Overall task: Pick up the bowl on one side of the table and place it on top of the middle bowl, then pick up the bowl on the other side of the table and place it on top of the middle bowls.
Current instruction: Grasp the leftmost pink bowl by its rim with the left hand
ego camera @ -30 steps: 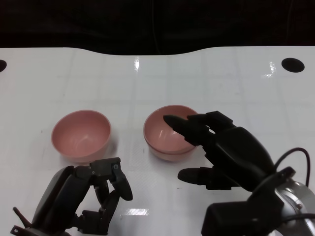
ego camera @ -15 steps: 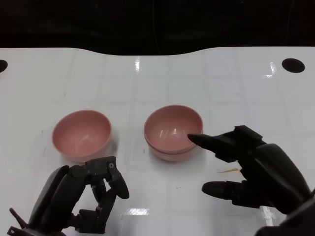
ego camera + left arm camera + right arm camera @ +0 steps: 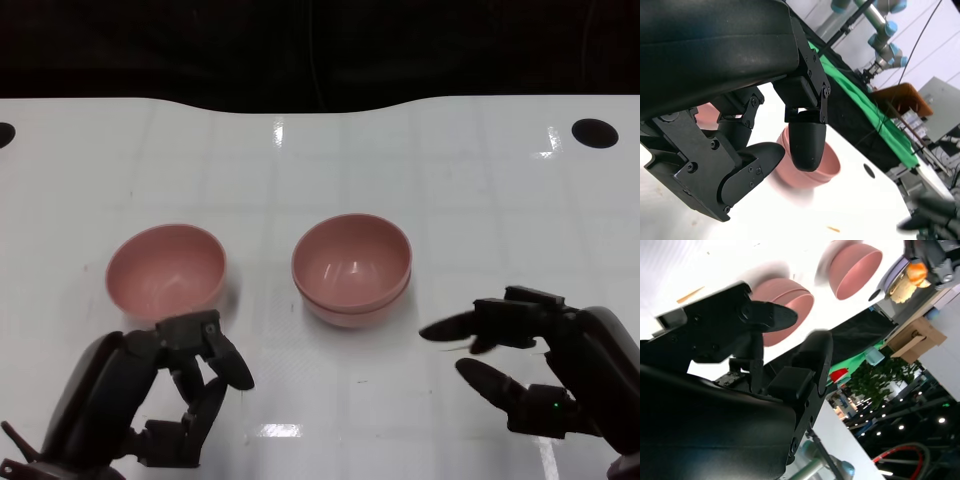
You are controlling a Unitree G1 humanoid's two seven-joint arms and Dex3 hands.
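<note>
Bowls: stacked pair [image 3: 351,269] mid-table, single bowl [image 3: 165,275] beside left hand [image 3: 150,400]; left hand's fingers nearly closed, right hand's partly spread, both empty, right hand [image 3: 545,370] apart.

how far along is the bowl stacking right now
About halfway. Done: the middle stack already shows two pink bowls nested, a double rim visible at its side. In hand: nothing; the right hand is open beside the stack, the left hand empty near the left bowl. Left: lifting that left bowl onto the stack.
</note>
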